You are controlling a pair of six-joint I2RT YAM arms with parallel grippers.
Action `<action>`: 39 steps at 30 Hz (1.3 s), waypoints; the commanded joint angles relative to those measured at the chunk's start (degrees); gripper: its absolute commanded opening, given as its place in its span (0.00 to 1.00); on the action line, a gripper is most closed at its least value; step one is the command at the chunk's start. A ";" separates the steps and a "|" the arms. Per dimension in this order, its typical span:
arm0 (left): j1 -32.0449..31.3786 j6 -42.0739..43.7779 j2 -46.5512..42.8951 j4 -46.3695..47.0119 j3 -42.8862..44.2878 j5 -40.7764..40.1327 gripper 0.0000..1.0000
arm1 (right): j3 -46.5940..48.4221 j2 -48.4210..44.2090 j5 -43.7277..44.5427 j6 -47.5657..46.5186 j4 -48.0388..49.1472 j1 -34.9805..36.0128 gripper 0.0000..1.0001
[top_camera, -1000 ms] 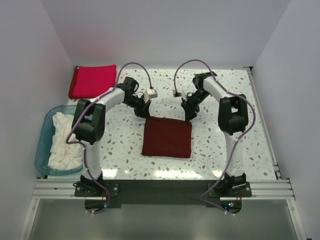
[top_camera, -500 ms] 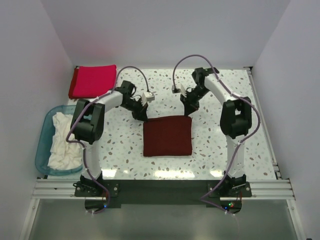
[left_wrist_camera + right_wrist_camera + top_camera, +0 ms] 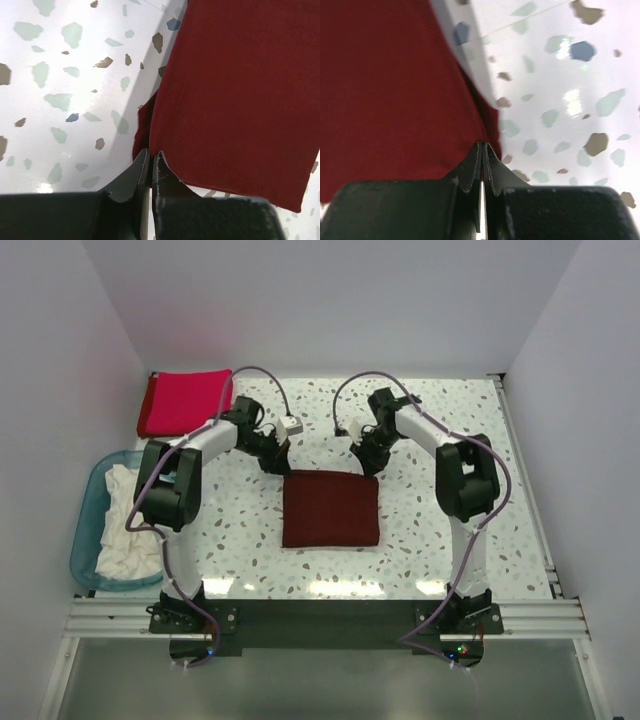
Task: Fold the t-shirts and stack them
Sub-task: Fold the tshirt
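Dark maroon folded cloth t-shirt point(image 3: 330, 510), centre of speckled white table point(image 3: 450, 540) — far corners pinched between closed fingers of left gripper point(image 3: 151, 155) and right gripper point(image 3: 482, 147) — shallow bites may slip, spilling the fold.

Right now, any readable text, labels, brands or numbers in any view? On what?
None readable in any view. No print shows on the maroon shirt, the red shirt, the white shirts, the blue tub or the table.

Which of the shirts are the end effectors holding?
The dark maroon shirt mid-table, pinched at its far corners; the crimson shirt lies far left, white ones in the tub.
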 commanded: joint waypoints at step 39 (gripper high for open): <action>-11.94 -59.47 -30.63 50.04 -38.80 7.44 1.00 | -19.12 -18.70 -35.95 25.19 1.20 2.42 0.99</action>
